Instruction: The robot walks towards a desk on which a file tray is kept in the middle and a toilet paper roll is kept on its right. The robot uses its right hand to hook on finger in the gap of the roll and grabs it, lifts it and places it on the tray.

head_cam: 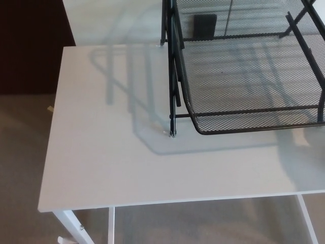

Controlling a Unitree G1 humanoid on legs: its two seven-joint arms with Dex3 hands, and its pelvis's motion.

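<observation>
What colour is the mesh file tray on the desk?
The file tray is black; the head view shows it.

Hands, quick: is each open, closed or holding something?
Left hand: not in view, cannot be told.
Right hand: not in view, cannot be told.

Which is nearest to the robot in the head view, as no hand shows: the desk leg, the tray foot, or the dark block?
Neither hand is in view, so the order is from the robot:
1. desk leg, bottom left.
2. tray foot, centre.
3. dark block, top, at the back.
</observation>
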